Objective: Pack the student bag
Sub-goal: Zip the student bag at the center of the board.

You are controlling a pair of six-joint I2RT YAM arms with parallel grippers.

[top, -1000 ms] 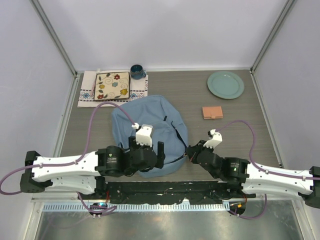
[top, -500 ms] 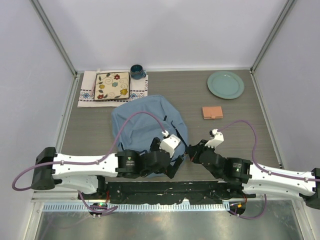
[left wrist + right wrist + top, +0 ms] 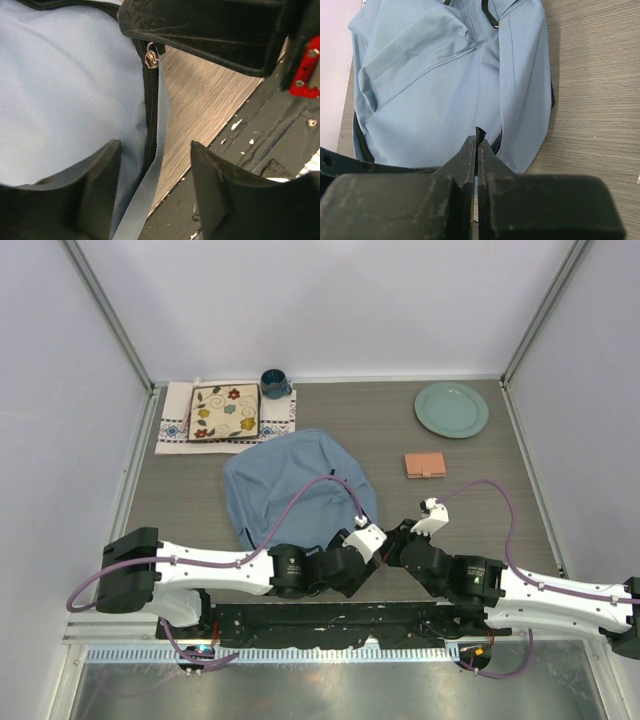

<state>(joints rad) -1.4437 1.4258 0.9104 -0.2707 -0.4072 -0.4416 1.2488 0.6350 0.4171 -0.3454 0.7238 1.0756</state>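
Left end effector [image 3: 155,149] moved right along bag [image 3: 290,480]

Left arm [image 3: 210,565] stretched out low, far over to right. Left gripper [image 3: 155,150] fingers wide apart. Right arm [image 3: 545,592] lying low, reaching left. Right gripper [image 3: 478,145] fingers pressed tight together, pinching thin black edge of student bag [image 3: 445,75]. Both wrists almost touching in middle.

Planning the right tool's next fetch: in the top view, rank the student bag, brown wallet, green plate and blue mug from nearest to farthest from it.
1. student bag: right at the right tool, on its left.
2. brown wallet: farther back, slightly right.
3. green plate: far right of the table.
4. blue mug: far edge, to the left.
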